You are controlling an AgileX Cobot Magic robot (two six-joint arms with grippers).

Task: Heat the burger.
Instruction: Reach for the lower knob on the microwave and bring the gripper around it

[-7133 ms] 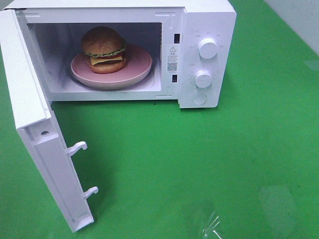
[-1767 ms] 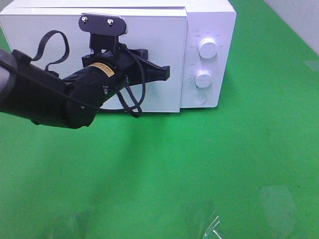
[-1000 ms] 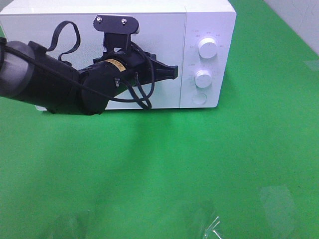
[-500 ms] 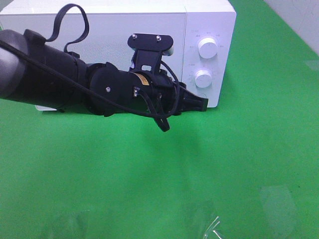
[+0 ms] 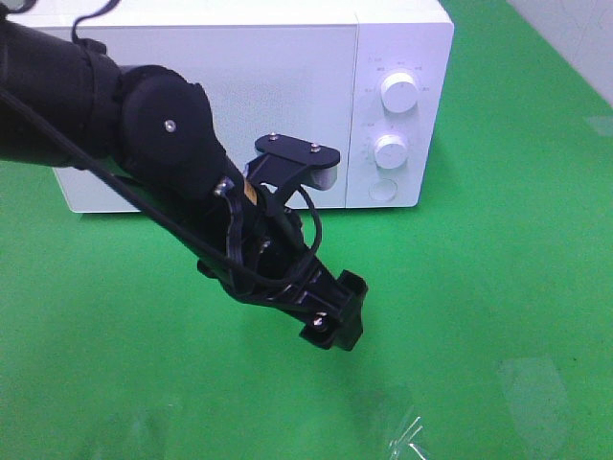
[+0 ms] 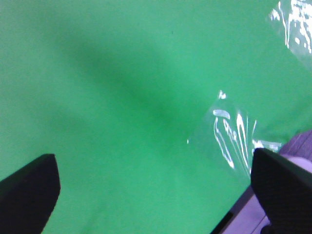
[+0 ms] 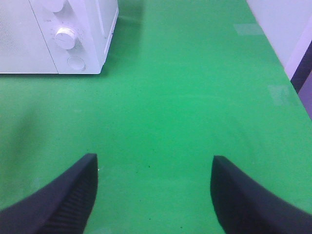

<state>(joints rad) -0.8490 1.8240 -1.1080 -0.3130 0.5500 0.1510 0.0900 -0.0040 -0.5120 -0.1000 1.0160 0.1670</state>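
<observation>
The burger is hidden inside the white microwave (image 5: 249, 96), whose door (image 5: 211, 115) is shut. The microwave also shows in the right wrist view (image 7: 87, 44). My left gripper (image 5: 335, 321) hangs over the green table in front of the microwave, pointing down and away from it. In the left wrist view the left gripper (image 6: 156, 195) is open and empty, with only green cloth between its fingers (image 6: 29, 190). My right gripper (image 7: 153, 195) is open and empty over the green cloth, well to the right of the microwave. It does not show in the exterior view.
The microwave's control panel has two white knobs (image 5: 399, 92) (image 5: 390, 151) and a round button (image 5: 383, 190). Shiny clear tape patches (image 5: 407, 436) lie on the green cloth near the front edge. The table's right edge (image 7: 292, 73) runs by a wall.
My left arm has swung from the microwave's front panel down and forward over the table. The door was open with the burger on a pink plate inside; it is shut now.
</observation>
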